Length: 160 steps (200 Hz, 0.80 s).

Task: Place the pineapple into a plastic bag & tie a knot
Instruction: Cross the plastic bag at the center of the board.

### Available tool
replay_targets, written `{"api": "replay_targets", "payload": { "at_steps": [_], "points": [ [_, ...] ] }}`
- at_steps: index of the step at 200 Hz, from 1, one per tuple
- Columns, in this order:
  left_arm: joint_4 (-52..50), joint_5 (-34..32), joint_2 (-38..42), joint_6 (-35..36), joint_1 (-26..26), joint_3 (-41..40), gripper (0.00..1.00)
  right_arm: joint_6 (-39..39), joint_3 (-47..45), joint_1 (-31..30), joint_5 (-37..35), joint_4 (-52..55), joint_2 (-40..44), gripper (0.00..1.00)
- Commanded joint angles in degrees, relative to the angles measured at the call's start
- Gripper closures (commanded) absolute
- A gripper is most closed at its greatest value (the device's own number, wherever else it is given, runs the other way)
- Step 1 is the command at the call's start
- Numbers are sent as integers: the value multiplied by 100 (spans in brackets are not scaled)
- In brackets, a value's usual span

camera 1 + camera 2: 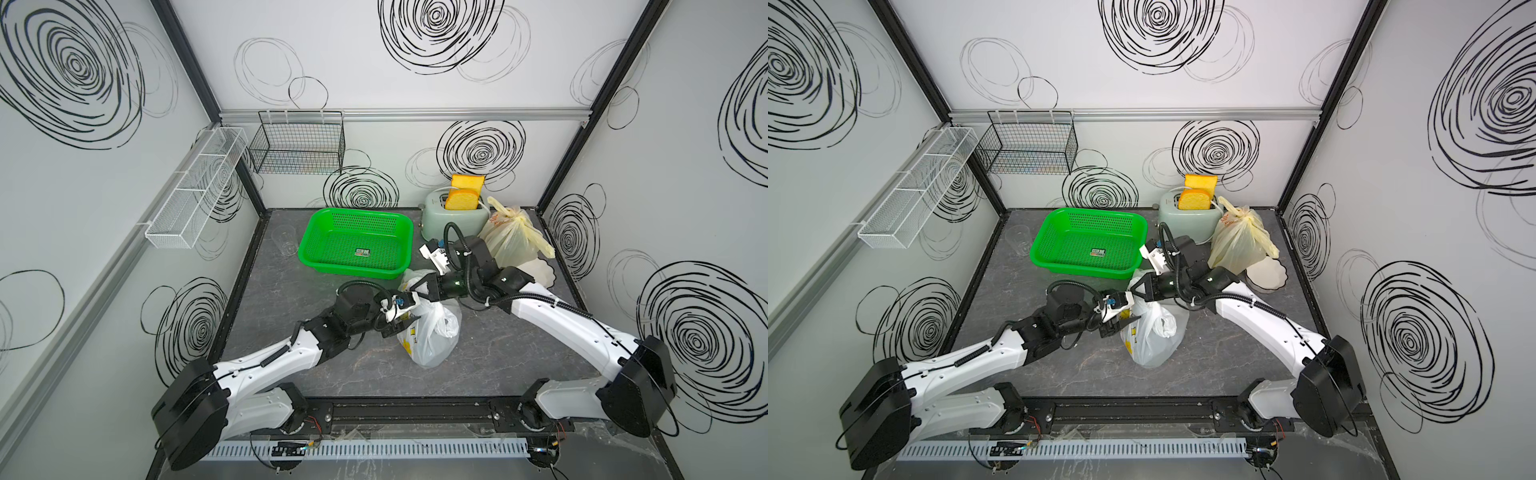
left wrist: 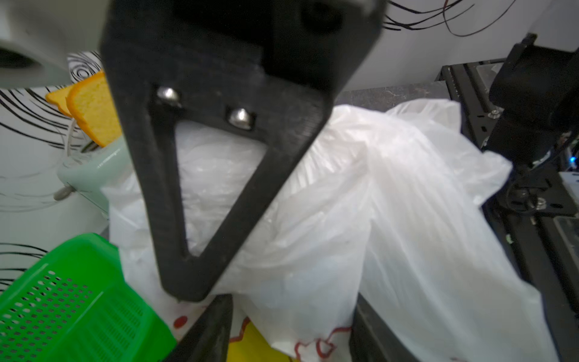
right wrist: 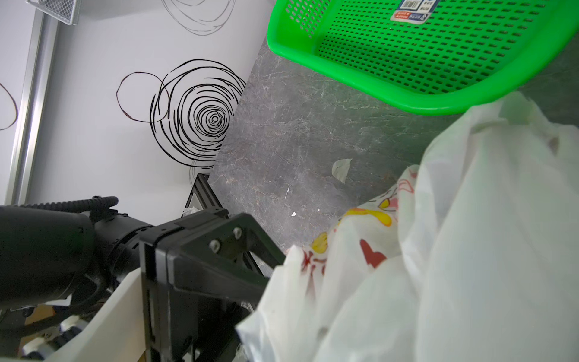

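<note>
And there it was: your white bag (image 1: 436, 336) sat bulging on the dark tabletop (image 1: 374, 374), caught between both of your arms. Your right gripper (image 1: 415, 291) was clamped fully closed, and the bag's top plastic ran up to its tips, gathered in its grip. Your left gripper (image 1: 405, 325) sat at the opposite side, low against the bag's flank. Its jaws stood partway apart. In the left wrist view its two fingers showed at the bottom edge with the white plastic between them. In the right wrist view both fingers (image 3: 219, 275) ran into a fold of the bag that hid their ends. Whether you had plastic pinched there, I couldn't tell.

The pineapple itself I couldn't make out. The plastic was cloudy, and the yellow and red showing by the left gripper's tips looked like print on the bag.

Just beyond your right gripper was the green basket (image 1: 353, 270), its near rim close beside the bag's raised top. Behind that gripper's wrist stood the toaster (image 1: 453, 220) with bread slices (image 1: 461, 199) up in its slots, and a yellow bag (image 1: 513, 237) just beside it. A clear cup (image 1: 284, 241) stood well past your left gripper, on the basket's other side.
</note>
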<state>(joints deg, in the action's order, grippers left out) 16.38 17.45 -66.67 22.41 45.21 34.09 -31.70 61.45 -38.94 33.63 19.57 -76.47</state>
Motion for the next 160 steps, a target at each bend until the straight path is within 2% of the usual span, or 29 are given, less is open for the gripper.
{"api": "replay_targets", "payload": {
  "at_steps": [1,39,103,160],
  "points": [
    [-82,-423,-46,38,122,4,58,-63,-42,-93,413,-764,251,100],
    [127,-364,42,-457,184,-250,100,-505,-451,-112,608,-1254,546,98],
    [1115,-409,293,-1423,279,-910,100,-1188,-1143,-132,859,-2068,979,75],
    [1387,-381,374,-1577,246,-970,100,-1112,-1324,-173,1036,-2038,819,82]
  ]
}}
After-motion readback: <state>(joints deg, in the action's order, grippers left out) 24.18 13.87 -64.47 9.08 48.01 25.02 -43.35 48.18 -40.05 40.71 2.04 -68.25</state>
